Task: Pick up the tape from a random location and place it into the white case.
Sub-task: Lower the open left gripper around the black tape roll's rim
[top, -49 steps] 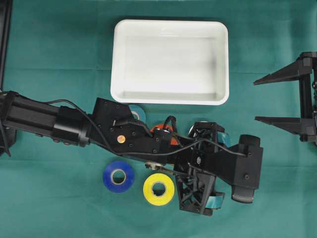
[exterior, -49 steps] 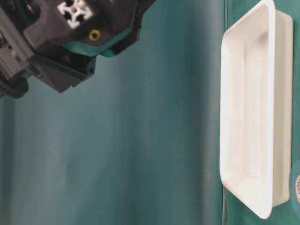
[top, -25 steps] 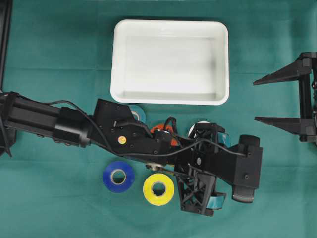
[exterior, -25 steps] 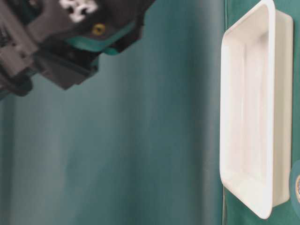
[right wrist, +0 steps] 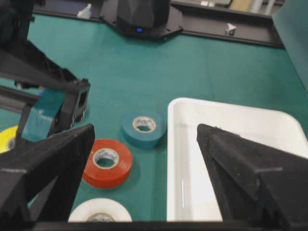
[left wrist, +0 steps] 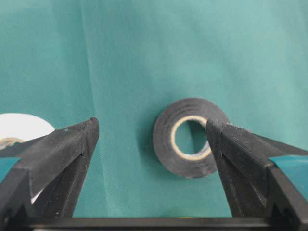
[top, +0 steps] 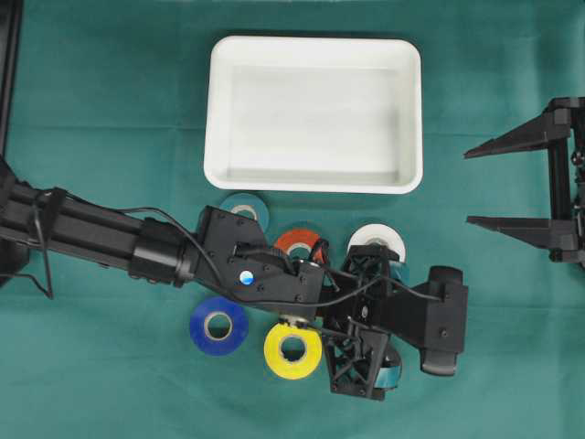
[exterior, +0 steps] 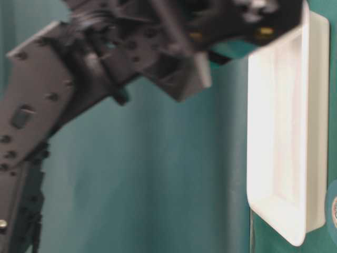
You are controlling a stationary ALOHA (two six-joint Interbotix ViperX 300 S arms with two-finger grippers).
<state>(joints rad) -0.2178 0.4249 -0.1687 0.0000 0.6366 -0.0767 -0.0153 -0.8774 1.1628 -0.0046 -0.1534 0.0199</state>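
Observation:
A black tape (left wrist: 190, 137) roll lies flat on the green cloth in the left wrist view. My left gripper (left wrist: 151, 124) is open over it, and the right fingertip overlaps the roll's right edge. From overhead the left gripper (top: 393, 318) covers that roll. The white case (top: 315, 114) stands at the back with nothing in it. Teal tape (top: 245, 208), red tape (top: 297, 242) and white tape (top: 377, 242) lie just in front of it. My right gripper (top: 468, 187) hangs open at the right edge, holding nothing.
Blue tape (top: 218, 325) and yellow tape (top: 292, 348) lie near the front beside the left arm. The right wrist view shows the red tape (right wrist: 107, 161), the teal tape (right wrist: 143, 127) and the case's rim (right wrist: 192, 103). The left arm (exterior: 105, 63) takes up the upper and left part of the table-level view, blurred.
The left arm has swung toward the front and slightly left, uncovering the teal, red and white rolls, and now reaches farther across the table-level view. The right arm has barely moved.

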